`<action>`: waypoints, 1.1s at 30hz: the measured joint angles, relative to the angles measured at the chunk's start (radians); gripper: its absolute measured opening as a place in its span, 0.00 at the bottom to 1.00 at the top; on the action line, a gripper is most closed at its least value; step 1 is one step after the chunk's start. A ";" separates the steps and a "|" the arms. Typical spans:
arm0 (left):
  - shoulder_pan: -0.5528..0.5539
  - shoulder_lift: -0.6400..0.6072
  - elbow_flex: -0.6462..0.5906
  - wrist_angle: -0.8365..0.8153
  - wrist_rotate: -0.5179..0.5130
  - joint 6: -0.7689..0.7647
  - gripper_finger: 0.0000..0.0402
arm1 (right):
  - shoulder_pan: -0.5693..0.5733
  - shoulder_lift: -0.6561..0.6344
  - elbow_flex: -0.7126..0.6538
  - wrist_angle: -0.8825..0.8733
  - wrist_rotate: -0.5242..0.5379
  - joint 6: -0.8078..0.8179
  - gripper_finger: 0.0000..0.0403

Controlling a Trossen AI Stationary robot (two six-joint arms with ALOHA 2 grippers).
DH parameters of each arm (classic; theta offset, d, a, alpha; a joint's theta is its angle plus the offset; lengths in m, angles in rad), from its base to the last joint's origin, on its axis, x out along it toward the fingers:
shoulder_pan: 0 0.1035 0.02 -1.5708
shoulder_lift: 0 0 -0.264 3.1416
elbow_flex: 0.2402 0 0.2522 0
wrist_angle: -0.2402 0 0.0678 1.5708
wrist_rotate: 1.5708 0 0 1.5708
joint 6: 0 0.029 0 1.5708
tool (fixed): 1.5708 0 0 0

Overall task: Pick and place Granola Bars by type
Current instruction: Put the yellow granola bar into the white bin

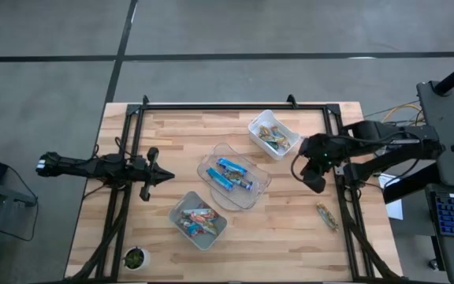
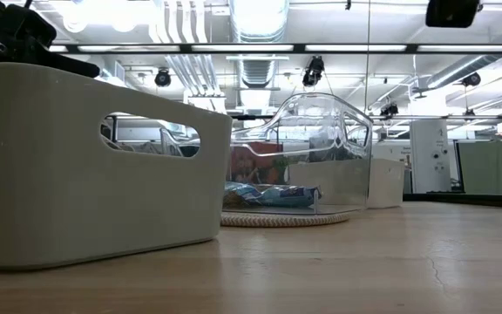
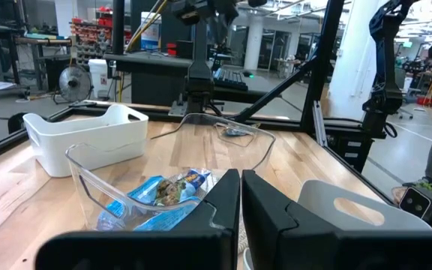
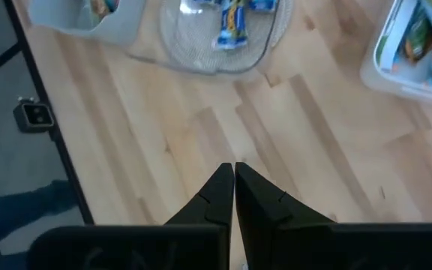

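Left gripper [image 1: 166, 177]: clenched on nothing, fingers pressed together, hovering left of the clear bin [image 1: 234, 178], over the wooden surface [image 1: 290, 229].
Right gripper [image 1: 315, 183]: clenched and empty, held above bare surface right of the clear bin, just near of the far white bin [image 1: 273, 134].
Blue bars [image 1: 232, 174]: lying inside the clear bin at mid-surface; seen from the left wrist as a crumpled blue heap [image 3: 156, 197] behind the bin's transparent wall.
Red and orange bars [image 1: 197, 218]: piled in the near white bin [image 1: 198, 220], which sits near and left of the clear bin.
Greenish-brown bars [image 1: 275, 137]: gathered in the far white bin.
Stray bar [image 1: 327, 216]: lone greenish-brown wrapper flat on the surface at the right side, near of the right gripper, well apart from all three bins.
Small pot [image 1: 135, 257]: near-left corner of the surface.
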 joint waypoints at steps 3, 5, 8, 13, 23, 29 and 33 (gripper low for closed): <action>0.000 0.000 0.000 0.000 0.000 0.000 0.00 | 0.026 -0.001 0.000 -0.035 -0.001 0.038 0.02; 0.000 0.000 0.000 0.000 0.000 0.000 0.00 | 0.045 -0.001 0.000 -0.062 -0.001 0.051 0.02; 0.000 0.000 0.000 0.000 0.000 0.000 0.00 | 0.074 -0.001 0.000 -0.087 0.000 0.069 0.02; 0.000 0.000 0.000 0.000 0.000 0.000 0.00 | 0.134 0.000 -0.001 -0.088 0.001 0.061 0.02; 0.000 0.000 0.000 0.000 0.000 0.000 0.00 | 0.262 0.000 -0.002 -0.105 0.001 0.035 0.02; 0.000 0.000 0.000 0.000 0.000 0.000 0.00 | 0.303 0.000 -0.006 -0.195 0.000 0.176 0.02; 0.000 0.000 0.000 0.000 0.000 0.000 0.00 | 0.311 -0.002 -0.021 -0.200 -0.032 0.218 0.02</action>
